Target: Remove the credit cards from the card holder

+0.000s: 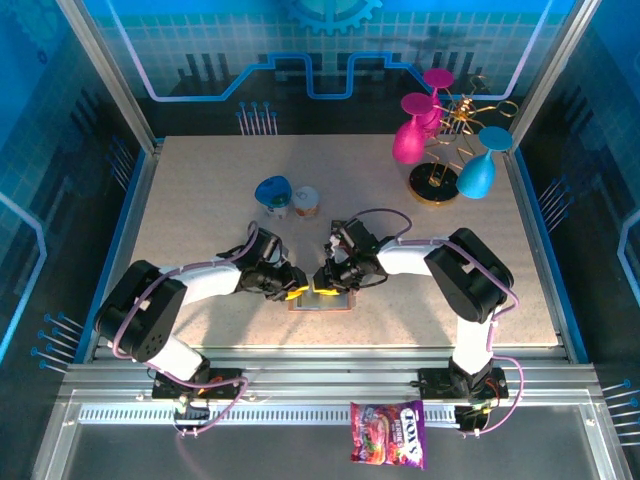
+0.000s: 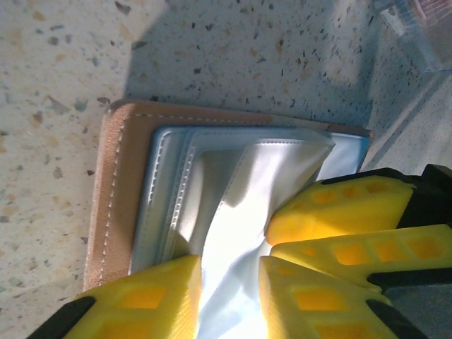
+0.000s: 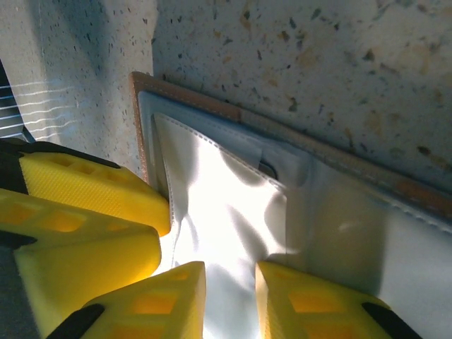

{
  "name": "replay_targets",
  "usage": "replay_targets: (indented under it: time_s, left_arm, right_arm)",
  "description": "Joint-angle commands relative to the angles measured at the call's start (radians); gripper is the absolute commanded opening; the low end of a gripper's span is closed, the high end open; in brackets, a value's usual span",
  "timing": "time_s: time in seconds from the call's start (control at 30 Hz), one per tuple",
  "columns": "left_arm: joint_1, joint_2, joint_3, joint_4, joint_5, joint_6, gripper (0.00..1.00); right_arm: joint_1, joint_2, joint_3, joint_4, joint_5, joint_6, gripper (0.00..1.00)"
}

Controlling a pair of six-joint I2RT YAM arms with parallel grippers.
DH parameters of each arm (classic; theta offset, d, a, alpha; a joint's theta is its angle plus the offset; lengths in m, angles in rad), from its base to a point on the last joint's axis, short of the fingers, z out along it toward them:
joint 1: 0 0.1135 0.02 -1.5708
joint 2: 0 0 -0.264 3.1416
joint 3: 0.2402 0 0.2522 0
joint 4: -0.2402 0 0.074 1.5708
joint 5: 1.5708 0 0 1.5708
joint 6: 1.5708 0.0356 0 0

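The holder (image 2: 113, 212) is showing a matt, tan, leather-like outer face, with fine pale stitching running along its edge. Its inner sleeves (image 2: 233, 183) are looking like thin, soft, glossy plastic, wrinkling and glaring white under the light. My left gripper (image 2: 229, 286) and my right gripper (image 3: 229, 286) are wearing yellow fingers (image 2: 141, 300) of matt, slightly grainy moulded plastic or rubber, backed by black hard plastic. The counter (image 2: 268, 56) is looking like smooth, matt, speckled stone composite.
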Motion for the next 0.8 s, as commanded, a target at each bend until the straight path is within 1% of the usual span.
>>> replay_targets:
  time_s: [0.0,0.2,0.23,0.3,0.33,0.47,0.67,0.7,0.77]
  left_arm:
    - [-0.008,0.002,-0.009,0.013,0.026,0.000,0.25]
    - [-0.008,-0.012,-0.009,0.000,0.026,0.003,0.26]
    - [-0.007,-0.016,-0.009,-0.003,0.022,0.005,0.28]
    - [-0.007,-0.029,-0.006,-0.038,-0.003,0.011,0.37]
    - [-0.008,-0.035,-0.004,-0.056,-0.018,0.017,0.38]
    - [-0.008,-0.047,-0.006,-0.082,-0.041,0.028,0.39]
    - [-0.007,-0.014,-0.006,-0.057,-0.018,0.021,0.40]
    - [-0.008,-0.010,-0.008,-0.047,-0.013,0.018,0.40]
    - [-0.008,-0.004,-0.009,-0.029,-0.002,0.012,0.38]
  right_arm:
    - [-0.007,-0.012,-0.022,0.002,-0.004,0.012,0.27]
    - [-0.008,-0.010,-0.031,0.025,-0.010,0.025,0.27]
    - [-0.007,-0.010,-0.034,0.028,-0.010,0.026,0.27]
    - [-0.009,-0.011,-0.038,0.034,-0.010,0.028,0.27]
    - [-0.009,-0.009,-0.039,0.038,-0.010,0.030,0.26]
    - [-0.016,-0.007,-0.057,0.072,-0.020,0.042,0.25]
    - [-0.030,0.002,-0.082,0.152,-0.051,0.075,0.24]
    - [-0.030,0.003,-0.108,0.159,-0.056,0.077,0.24]
    - [-0.032,0.006,-0.113,0.169,-0.062,0.081,0.24]
